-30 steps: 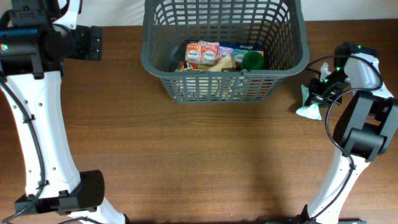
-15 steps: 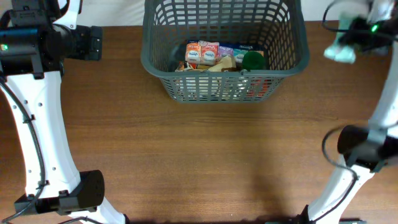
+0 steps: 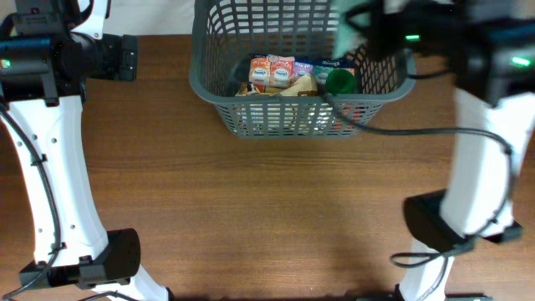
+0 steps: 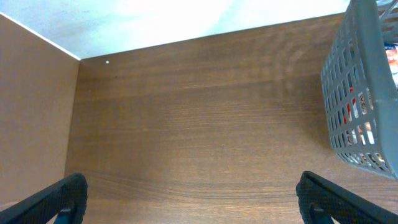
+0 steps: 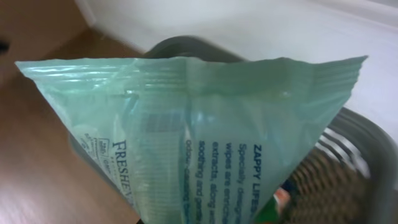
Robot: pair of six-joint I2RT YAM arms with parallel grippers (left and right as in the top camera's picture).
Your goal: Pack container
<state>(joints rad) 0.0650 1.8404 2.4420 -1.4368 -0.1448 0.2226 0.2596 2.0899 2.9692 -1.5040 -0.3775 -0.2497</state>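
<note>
Your basket (image 3: 219,100) is dark grey, its walls a slotted lattice. Inside it you see cartons (image 3: 280,72) in red, orange and white, and a bright green lid (image 3: 340,81). The packet (image 5: 186,124) is pale translucent green, ribbed along its sealed edge, with dark blue print. The bench (image 3: 251,217) is mid-brown with fine wood grain. The arms (image 3: 50,192) are white with black joints; the wall (image 4: 186,18) is white.

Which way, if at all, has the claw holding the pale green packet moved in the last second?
Yes. The right claw, holding the wipes packet, went from the table right of the basket leftward and farther back, over its right half.
</note>
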